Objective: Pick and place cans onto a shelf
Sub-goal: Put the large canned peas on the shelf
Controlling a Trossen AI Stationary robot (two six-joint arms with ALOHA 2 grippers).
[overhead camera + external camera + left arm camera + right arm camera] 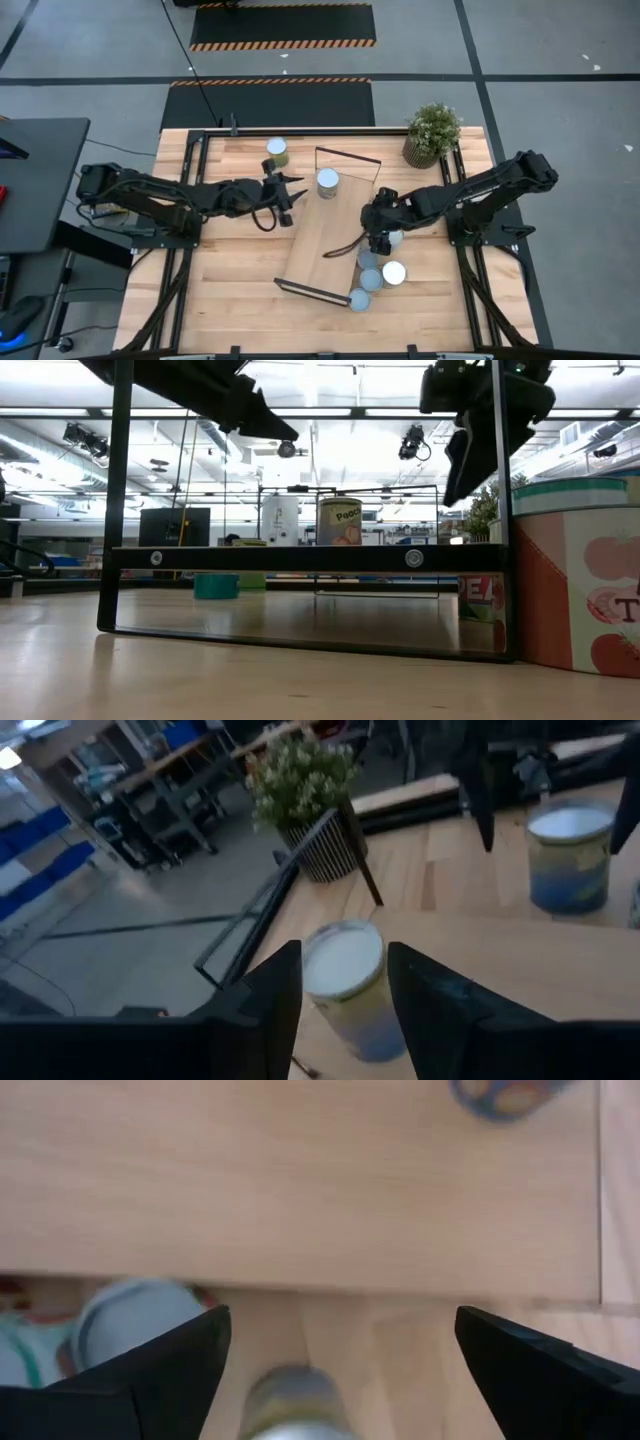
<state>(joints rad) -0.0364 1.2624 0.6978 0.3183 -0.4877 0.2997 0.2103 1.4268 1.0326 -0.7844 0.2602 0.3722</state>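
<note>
The shelf (pixel 312 240) stands slantwise mid-table, its board raised on black wire frames. One can (pixel 327 183) (pixel 345 985) stands upright on the board near its far end. My left gripper (pixel 298 190) (pixel 345 950) hovers just left of that can and higher, nearly level. Its fingers are a narrow gap apart with nothing between them. Several cans (pixel 393 272) stand on the table right of the shelf. My right gripper (pixel 384 238) (pixel 342 1325) hangs wide open above them, pointing steeply down over one can (pixel 292 1398). Another can (pixel 277 151) stands on the table at the far left.
A potted plant (pixel 432 135) stands at the table's far right corner. The shelf's upright wire frames (pixel 120 510) rise at both short ends. Black arm mounts (pixel 170 235) run along both table sides. Bare wood lies near the front edge.
</note>
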